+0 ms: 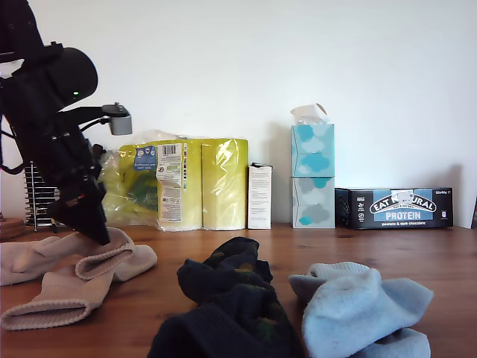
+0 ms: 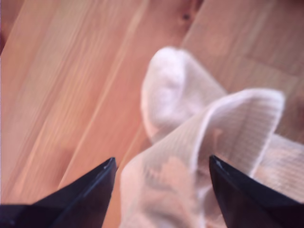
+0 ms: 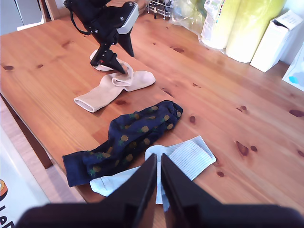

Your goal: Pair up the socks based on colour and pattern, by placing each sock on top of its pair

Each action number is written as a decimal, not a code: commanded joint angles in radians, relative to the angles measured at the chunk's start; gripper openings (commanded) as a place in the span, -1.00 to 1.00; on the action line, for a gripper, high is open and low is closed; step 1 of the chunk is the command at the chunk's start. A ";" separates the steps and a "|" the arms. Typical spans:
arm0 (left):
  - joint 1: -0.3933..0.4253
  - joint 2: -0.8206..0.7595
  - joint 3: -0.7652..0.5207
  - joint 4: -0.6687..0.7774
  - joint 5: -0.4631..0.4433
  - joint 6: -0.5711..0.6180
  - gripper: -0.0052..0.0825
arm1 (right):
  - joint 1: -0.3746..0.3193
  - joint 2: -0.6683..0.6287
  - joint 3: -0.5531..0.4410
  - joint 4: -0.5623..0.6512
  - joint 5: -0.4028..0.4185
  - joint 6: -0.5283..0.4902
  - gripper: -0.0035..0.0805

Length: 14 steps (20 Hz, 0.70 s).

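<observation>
Your first gripper (image 2: 161,166) is standing with its jaws wide apart over the beige socks (image 2: 209,142), the two dark fingertips (image 2: 102,173) straddling a raised ribbed fold without closing on it; nothing is being held. In the exterior view that arm is reaching down at the exterior view's left, its tip (image 1: 93,224) sitting right at the beige socks (image 1: 74,272), which are lying overlapped in a loose heap on the wooden table (image 1: 417,261). The second wrist view is showing the same gripper (image 3: 116,59) poised at the upper end of that beige pile (image 3: 114,88).

Your second gripper (image 3: 158,175) is hanging high above the table with its jaws pressed together, gripping nothing. Below it the light blue socks (image 3: 183,159) are lying flat beside the dark spotted socks (image 3: 128,137), which are stretching diagonally toward the beige pile but staying apart from it. In the exterior view the dark socks (image 1: 231,298) are heaped in the middle foreground, with the light blue socks (image 1: 365,306) bunched just beside them toward the exterior view's right.

Along the wall you are seeing yellow-wrapped paper rolls (image 1: 186,183), a small white carton (image 1: 259,195), two stacked tissue boxes (image 1: 312,175) and a dark protein-bar box (image 1: 395,207).
</observation>
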 commanded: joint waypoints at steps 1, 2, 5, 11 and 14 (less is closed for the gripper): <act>-0.011 0.029 -0.017 0.027 0.011 0.008 0.33 | -0.006 0.007 0.002 0.009 0.003 -0.003 -0.95; -0.018 0.029 -0.017 0.036 0.017 0.008 0.20 | -0.006 0.009 0.002 0.011 0.003 -0.003 -0.95; -0.032 0.039 -0.017 0.031 0.024 0.019 -0.21 | -0.006 0.012 0.002 0.013 0.003 -0.003 -0.95; -0.049 0.080 -0.016 -0.040 0.026 0.034 -0.93 | -0.006 0.012 0.002 0.013 0.003 -0.004 -0.95; -0.061 0.064 0.030 -0.027 0.023 0.029 -0.93 | -0.006 0.013 0.002 0.018 0.003 -0.004 -0.95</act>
